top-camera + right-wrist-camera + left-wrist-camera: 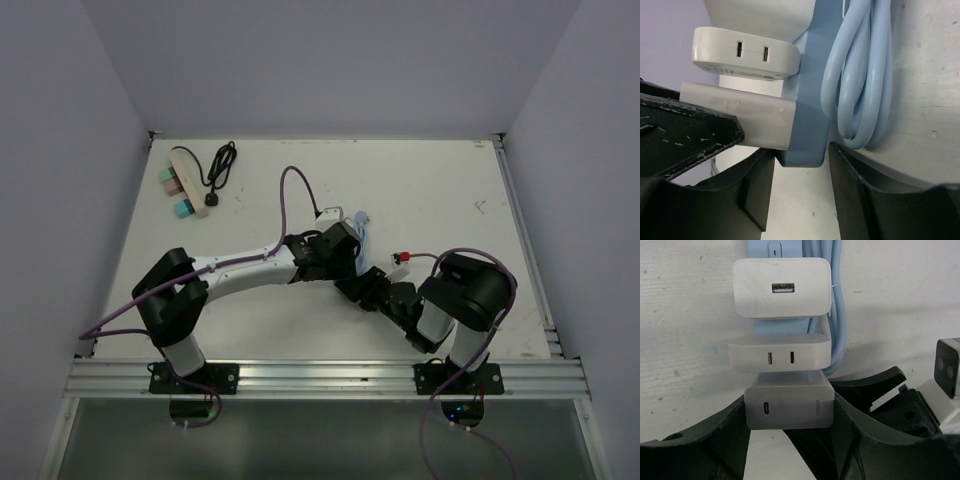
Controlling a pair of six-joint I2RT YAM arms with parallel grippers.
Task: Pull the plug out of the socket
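Your left claw [789, 416] pinches the grey plug [790, 399], seated at the near end of the blue socket strip [807, 105]. The right claw [801, 167] straddles this same end; I cannot tell if it presses. The plug should come straight off the strip's face.

The nearest white charger [789, 407] bears the brand name HONOR.
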